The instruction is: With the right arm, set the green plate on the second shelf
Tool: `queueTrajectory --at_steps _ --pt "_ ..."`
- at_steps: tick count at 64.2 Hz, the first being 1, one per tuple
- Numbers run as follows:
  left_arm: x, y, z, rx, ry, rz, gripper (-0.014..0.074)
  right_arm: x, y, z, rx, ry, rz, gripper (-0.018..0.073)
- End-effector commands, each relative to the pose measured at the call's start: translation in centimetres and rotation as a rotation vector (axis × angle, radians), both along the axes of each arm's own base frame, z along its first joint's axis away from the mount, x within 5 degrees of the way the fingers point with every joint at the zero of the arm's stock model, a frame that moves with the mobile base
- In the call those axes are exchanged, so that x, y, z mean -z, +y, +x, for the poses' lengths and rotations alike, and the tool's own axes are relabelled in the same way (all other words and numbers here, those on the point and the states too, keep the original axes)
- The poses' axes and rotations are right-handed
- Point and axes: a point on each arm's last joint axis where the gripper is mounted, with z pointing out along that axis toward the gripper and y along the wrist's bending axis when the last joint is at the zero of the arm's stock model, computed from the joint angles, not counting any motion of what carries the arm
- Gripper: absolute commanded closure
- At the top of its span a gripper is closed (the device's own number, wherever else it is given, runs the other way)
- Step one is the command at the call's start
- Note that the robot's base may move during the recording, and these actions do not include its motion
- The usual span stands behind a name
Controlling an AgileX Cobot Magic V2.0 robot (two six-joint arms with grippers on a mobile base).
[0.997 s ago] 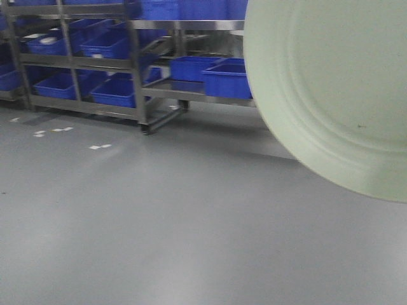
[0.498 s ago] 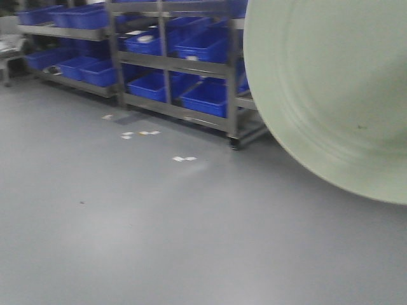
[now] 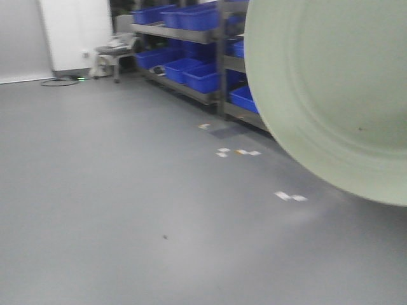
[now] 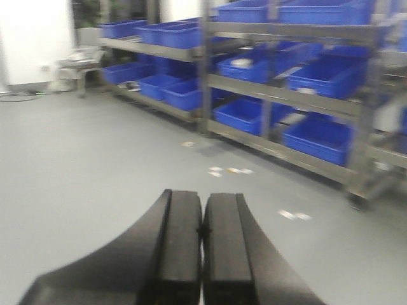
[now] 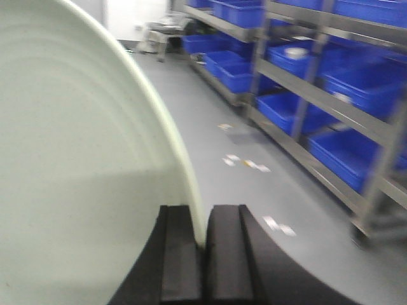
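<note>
Pinched the raised rim of the round, shallow, pale sage-green matte plate [image 5: 82, 159] between the two black fingers of the right gripper [image 5: 205, 244], holding the disc roughly on edge, up and to the left of that gripper and clear of the floor. Saw the same plate [image 3: 331, 95] filling the upper right of the front view, concentric rings and a tiny dark speck turned toward the camera. Carried the left gripper [image 4: 202, 232] with its jaws pressed flat together on nothing. Faced a tall grey metal shelving rack [image 4: 299, 95] loaded with blue plastic bins [image 4: 318, 136], ahead and to the right of both grippers, well apart from them across smooth grey floor [image 3: 127, 210] dotted with small white tape marks [image 3: 290, 197]. Judged the step in hand as transport: plate secured, rack not yet within reach, nothing placed. Could not tell from here which tier offered a free stretch for a plate, with bins crowding most levels in sight. Judged the next move to call for closing on the rack, lining the right gripper up with the second shelf, tipping the plate toward flat, sliding it in over the shelf edge, and only then spreading the jaws. Reckoned the thin rim pinch a risk, liable to swing or slip under a jolt or a knock against an upright.
</note>
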Motion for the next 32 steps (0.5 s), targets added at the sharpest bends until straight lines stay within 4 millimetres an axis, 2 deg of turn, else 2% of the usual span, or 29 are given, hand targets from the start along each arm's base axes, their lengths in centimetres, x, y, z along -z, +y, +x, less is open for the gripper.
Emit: queueTrajectory --at_steps 1,32 --pt "0.55 -0.01 0.03 0.004 -0.055 -0.029 0.0466 -1.97 -0.1 -0.05 0.01 -0.131 0.034 0.0501" --pt "0.55 -0.01 0.03 0.004 -0.055 -0.029 0.0466 -1.97 -0.1 -0.05 0.01 -0.131 0.034 0.0501"
